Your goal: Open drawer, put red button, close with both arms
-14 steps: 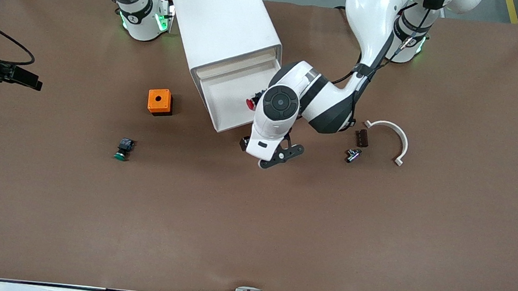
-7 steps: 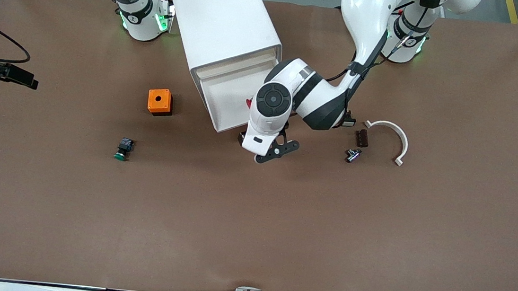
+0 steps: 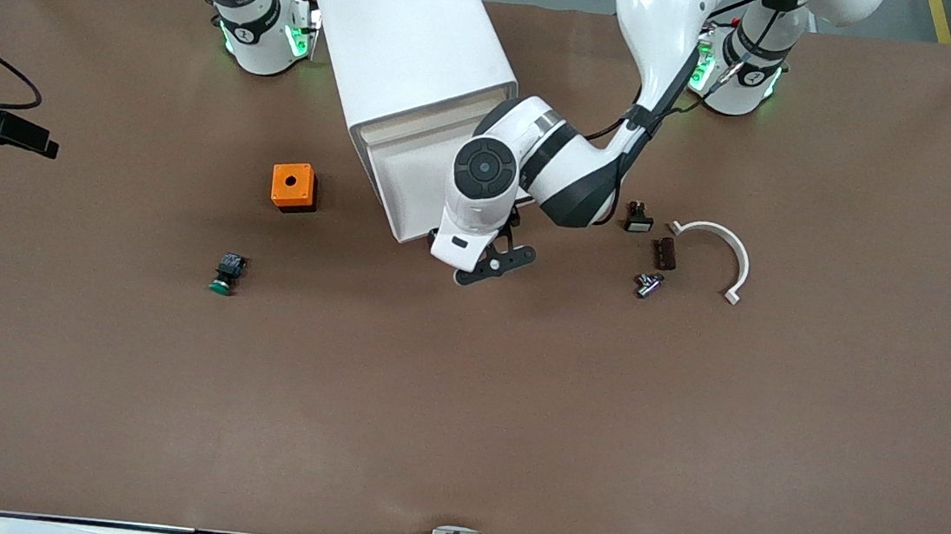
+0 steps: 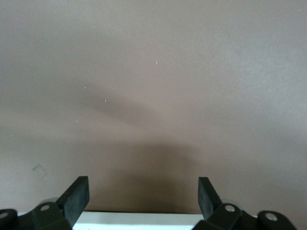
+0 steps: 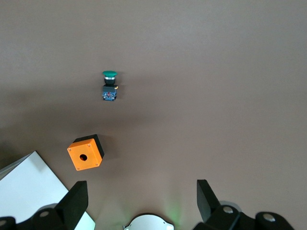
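Observation:
The white cabinet (image 3: 411, 34) lies on the table with its top drawer (image 3: 401, 177) pulled out, tray showing. My left gripper (image 3: 445, 249) is open and empty, low at the drawer's front lip. In the left wrist view its fingers (image 4: 76, 196) stand wide apart over bare table, with a white strip of the lip (image 4: 139, 220) between them. The red button is hidden under the left arm's wrist (image 3: 485, 172). My right gripper (image 5: 141, 191) is open and empty, held high over the right arm's end of the table.
An orange box (image 3: 293, 186) and a green-capped button (image 3: 224, 272) lie toward the right arm's end; both show in the right wrist view, box (image 5: 85, 154) and button (image 5: 110, 86). A white curved piece (image 3: 726, 247) and small dark parts (image 3: 663, 253) lie toward the left arm's end.
The left arm has slid along the drawer's front toward the right arm's end and now covers the red button, which lay in the drawer a second ago.

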Tool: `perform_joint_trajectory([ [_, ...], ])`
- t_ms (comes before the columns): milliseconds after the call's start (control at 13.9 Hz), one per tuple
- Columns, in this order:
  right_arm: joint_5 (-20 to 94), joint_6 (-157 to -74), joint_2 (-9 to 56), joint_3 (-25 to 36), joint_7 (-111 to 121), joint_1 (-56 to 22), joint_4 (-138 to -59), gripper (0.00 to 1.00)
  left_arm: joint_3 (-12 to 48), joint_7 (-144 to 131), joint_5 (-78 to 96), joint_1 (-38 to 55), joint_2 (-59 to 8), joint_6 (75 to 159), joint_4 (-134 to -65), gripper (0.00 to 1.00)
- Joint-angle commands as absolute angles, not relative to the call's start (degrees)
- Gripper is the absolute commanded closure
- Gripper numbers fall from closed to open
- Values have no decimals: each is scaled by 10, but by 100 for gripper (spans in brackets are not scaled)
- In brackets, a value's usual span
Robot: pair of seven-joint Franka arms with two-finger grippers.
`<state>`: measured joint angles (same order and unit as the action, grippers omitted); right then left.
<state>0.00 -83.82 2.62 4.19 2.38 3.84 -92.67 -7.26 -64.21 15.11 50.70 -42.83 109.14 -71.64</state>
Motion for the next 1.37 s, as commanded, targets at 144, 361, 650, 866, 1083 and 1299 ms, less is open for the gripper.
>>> perform_joint_trajectory([
  [144,5,-867,1,35,29,44,-952,0,-73,-648,140,519,-429,1092,-727,0],
  [361,2,-881,1,33,31,43,-952,0,-73,-648,140,521,-430,1092,-727,0],
  [650,0,-894,2,31,19,39,-944,0,-73,-648,144,526,-428,1092,-727,0],
  [866,-4,-842,8,33,4,21,-884,0,-71,-647,147,535,-427,1092,-727,0],
  [1083,2,-846,14,36,4,25,-875,0,-55,-647,148,540,-427,1092,-727,0],
  [1299,7,-886,12,36,5,47,-892,0,-46,-647,153,541,-427,1092,-727,0],
])
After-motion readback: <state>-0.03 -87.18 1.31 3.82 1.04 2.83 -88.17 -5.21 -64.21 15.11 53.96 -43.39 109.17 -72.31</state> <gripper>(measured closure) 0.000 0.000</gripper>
